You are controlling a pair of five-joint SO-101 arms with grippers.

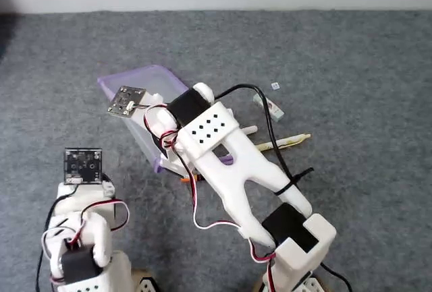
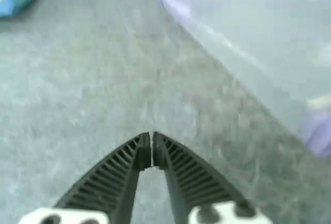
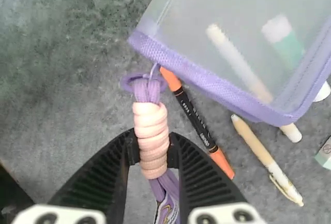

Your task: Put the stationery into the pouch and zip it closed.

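As rt hand point(image 3: 151, 137) grips pull point(image 3: 149, 120), pouch point(image 1: 152, 76) diag.

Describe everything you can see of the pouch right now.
The pouch is a flat case with translucent frosted walls, plastic by the look, bound in purple fabric edging. It lies on the grey table. A pale pen and a white-and-green item show through its wall. At one corner its zipper pull, a purple ring and cord threaded with peach beads, sits clamped between the jaws of the right gripper. A black pen with orange ends lies against the edging. Open or zipped: cannot tell.
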